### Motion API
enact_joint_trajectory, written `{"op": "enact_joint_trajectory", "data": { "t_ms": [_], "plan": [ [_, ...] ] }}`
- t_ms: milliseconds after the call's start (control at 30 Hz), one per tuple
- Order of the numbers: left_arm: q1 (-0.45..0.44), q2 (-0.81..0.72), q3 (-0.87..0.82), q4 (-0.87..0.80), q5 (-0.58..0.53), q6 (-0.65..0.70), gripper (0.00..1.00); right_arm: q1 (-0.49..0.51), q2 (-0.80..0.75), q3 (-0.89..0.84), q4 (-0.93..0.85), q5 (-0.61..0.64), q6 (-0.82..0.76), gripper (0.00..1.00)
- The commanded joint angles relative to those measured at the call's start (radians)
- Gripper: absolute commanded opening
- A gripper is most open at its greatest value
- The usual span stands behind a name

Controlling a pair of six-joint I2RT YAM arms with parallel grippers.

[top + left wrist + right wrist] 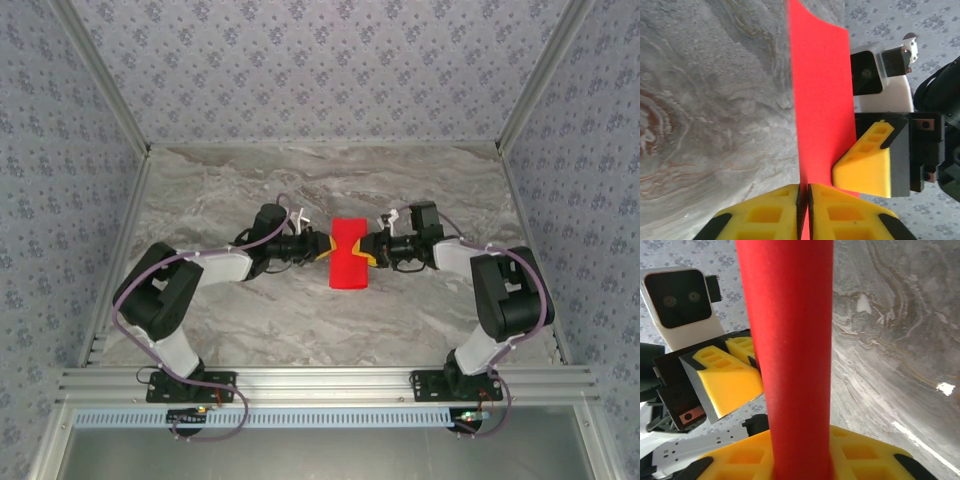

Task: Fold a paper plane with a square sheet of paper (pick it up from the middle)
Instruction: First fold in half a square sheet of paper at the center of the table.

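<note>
Over table (250, 320): left hand (325, 250), right hand (368, 256) face-to-face, clamping red paper (348, 236).

Both my arms reach inward, forearms level; left hand (326, 249) and right hand (369, 256) face each other, fingers pinched on the square sheet of paper (348, 272) between them.

The worktop (300, 320) is a grey-brown marbled slab with pale veins, and an aluminium rail (320, 380) runs along its near edge. Over its middle sits the folded red sheet of paper (348, 255); whether it touches the slab cannot be told.
</note>
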Motion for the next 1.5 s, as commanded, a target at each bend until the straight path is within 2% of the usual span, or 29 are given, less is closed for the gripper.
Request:
{"op": "enact_joint_trajectory", "data": {
  "t_ms": [0, 167, 267, 567, 800, 900, 1133, 1233, 1467],
  "plan": [
    [0.008, 0.016, 0.011, -0.044, -0.031, 0.052, 0.08, 0.002, 0.018, 0.032, -0.084, 0.037, -0.07, 0.31],
    [0.009, 0.039, 0.021, -0.116, -0.07, 0.085, 0.04, -0.001, 0.024, 0.054, -0.215, 0.139, -0.159, 0.5],
    [0.009, 0.055, 0.027, -0.154, -0.089, 0.1, 0.03, 0.004, 0.029, 0.071, -0.274, 0.205, -0.211, 0.54],
    [0.007, 0.095, 0.047, -0.27, -0.158, 0.138, 0.04, 0.106, 0.103, 0.162, -0.442, 0.431, -0.312, 0.56],
    [0.007, 0.105, 0.055, -0.316, -0.18, 0.146, 0.05, 0.176, 0.136, 0.207, -0.486, 0.502, -0.334, 0.58],
    [0.007, 0.103, 0.056, -0.328, -0.185, 0.149, 0.07, 0.197, 0.154, 0.231, -0.509, 0.538, -0.335, 0.55],
    [0.007, 0.091, 0.065, -0.369, -0.197, 0.156, 0.15, 0.214, 0.189, 0.258, -0.522, 0.558, -0.328, 0.43],
    [0.007, 0.085, 0.08, -0.406, -0.204, 0.164, 0.21, 0.222, 0.195, 0.265, -0.527, 0.572, -0.325, 0.42],
    [0.007, -0.008, 0.118, -0.575, -0.307, 0.225, 0.33, 0.235, 0.198, 0.273, -0.542, 0.594, -0.323, 0.42]
  ]
}}
